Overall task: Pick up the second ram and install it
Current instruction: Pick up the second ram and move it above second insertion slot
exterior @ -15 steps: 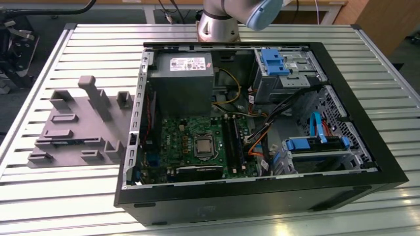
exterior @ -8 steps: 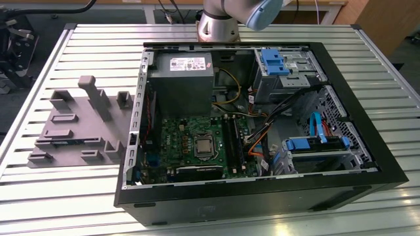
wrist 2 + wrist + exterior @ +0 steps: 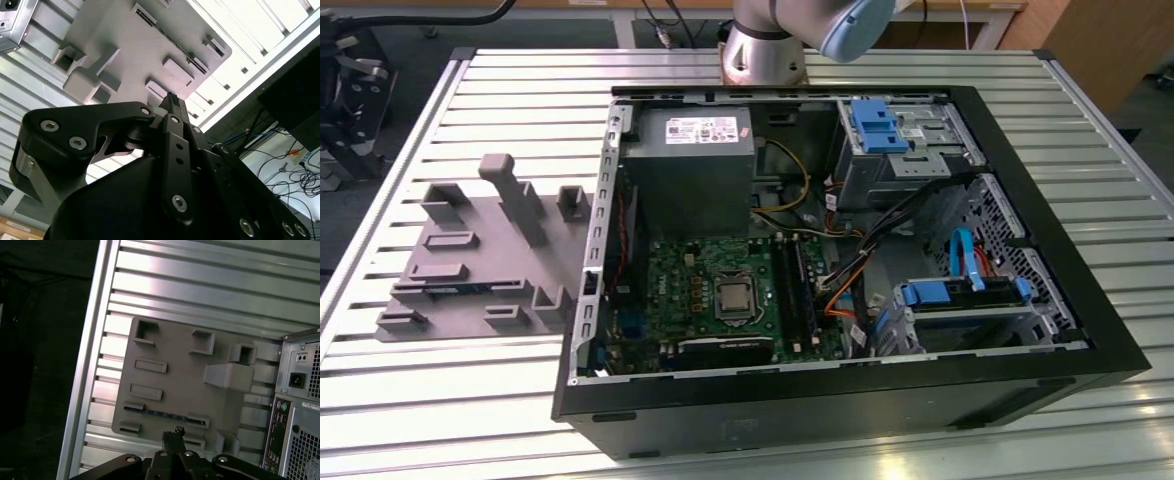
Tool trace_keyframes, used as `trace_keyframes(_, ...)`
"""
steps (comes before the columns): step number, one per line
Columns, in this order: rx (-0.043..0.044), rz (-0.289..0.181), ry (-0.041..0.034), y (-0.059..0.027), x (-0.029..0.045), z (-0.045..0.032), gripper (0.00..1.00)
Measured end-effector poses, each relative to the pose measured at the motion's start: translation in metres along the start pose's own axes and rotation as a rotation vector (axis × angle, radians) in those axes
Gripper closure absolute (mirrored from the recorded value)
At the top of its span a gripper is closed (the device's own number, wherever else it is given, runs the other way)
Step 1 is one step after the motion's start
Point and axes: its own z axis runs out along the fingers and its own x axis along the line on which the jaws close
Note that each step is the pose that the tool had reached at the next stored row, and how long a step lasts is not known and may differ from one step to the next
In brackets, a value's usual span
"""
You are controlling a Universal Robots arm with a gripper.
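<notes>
claw (image 3: 173,432): fingers drawn together in both wrist views, tips meeting with no gap and nothing held. it hangs above the grey holder (image 3: 175,380) and touches nothing, its tips aimed just beside the ram (image 3: 162,414).

ram: a thin, long, dark strip with blue-green glints, seated in a slot across the holder. the slot is near the holder's end that faces the table (image 3: 200,285) edge at the bottom of the exterior view.

holder: a flat plate with raised blocks and one tall post (image 3: 507,185). it lies on the table's slats toward the edge at the exterior view's left.

room: bare slats run between the holder and that edge. on the other side the wall of the open case (image 3: 854,400) stands just beside the holder. inside the case lies the green motherboard (image 3: 720,300), its long black slots (image 3: 790,285) side by side.
</notes>
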Motion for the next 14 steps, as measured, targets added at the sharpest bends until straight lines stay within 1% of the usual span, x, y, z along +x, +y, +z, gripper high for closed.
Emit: trace_keyframes(14, 0.0002, -0.069, 0.0021, 0.0002, 0.0015, 0.0, 0.89)
